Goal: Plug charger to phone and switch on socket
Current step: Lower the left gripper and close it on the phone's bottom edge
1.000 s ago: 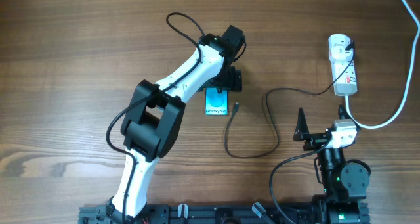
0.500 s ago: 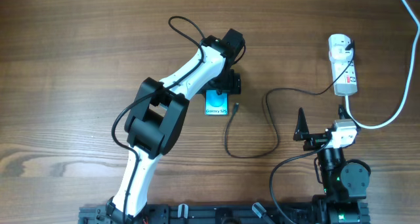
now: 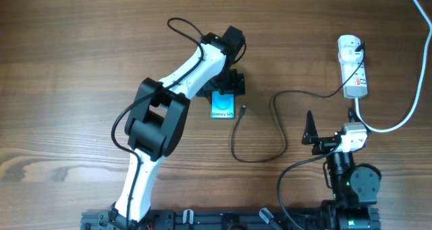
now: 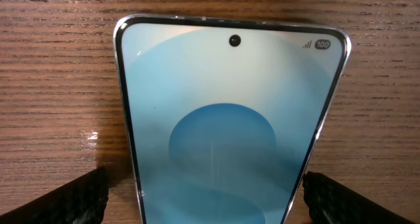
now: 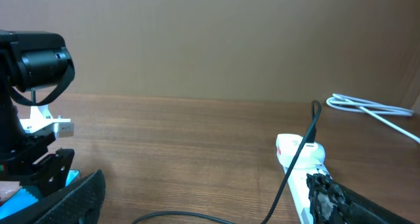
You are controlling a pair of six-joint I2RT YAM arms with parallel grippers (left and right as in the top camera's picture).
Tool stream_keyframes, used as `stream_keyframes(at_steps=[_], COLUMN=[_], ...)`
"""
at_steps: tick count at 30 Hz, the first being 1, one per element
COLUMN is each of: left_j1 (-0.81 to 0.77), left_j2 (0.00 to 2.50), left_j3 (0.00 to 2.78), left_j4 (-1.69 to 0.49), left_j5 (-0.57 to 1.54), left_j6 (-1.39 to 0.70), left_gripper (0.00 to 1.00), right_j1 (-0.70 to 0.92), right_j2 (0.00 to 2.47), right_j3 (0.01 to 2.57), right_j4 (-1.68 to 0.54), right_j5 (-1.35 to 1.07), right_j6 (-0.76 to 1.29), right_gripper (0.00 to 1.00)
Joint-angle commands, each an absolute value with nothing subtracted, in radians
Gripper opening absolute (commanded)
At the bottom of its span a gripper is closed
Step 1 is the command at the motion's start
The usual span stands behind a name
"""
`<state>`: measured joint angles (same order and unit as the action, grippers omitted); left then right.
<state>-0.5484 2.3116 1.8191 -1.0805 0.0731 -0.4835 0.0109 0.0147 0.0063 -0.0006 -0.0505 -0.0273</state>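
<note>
Over the phone (image 4: 230, 119), left hand (image 4: 205, 184) spread astride it, right hand (image 5: 209, 184) likewise spread wide.

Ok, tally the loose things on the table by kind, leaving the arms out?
Phone: 1
Charger: 1
Socket: 1
White lead: 1
Total: 4

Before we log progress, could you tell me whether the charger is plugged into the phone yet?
Not plugged in: the charger tip lies beside the phone's long edge.
</note>
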Motion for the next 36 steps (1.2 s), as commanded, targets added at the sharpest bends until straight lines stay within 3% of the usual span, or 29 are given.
stream_keyframes(at_steps=[1, 18, 36], left_j1=[-0.56, -0.631, -0.596], left_j2=[2.373, 2.373, 2.373], left_j3=[1.797, 1.797, 1.797], left_j4=[-1.089, -1.092, -1.092], left_j5=[0.083, 0.01, -0.073], left_j6=[-0.479, -0.518, -0.501], left_gripper=[1.0, 1.0, 1.0], right_j1=[0.015, 0.015, 0.015], right_j2=[0.009, 0.009, 0.009], right_j3=[0.005, 0.005, 0.005], right_j4=[0.001, 0.002, 0.001], right_j5=[-0.044, -0.044, -0.044], right_j6=[-0.023, -0.023, -0.023], right_gripper=[1.0, 1.0, 1.0])
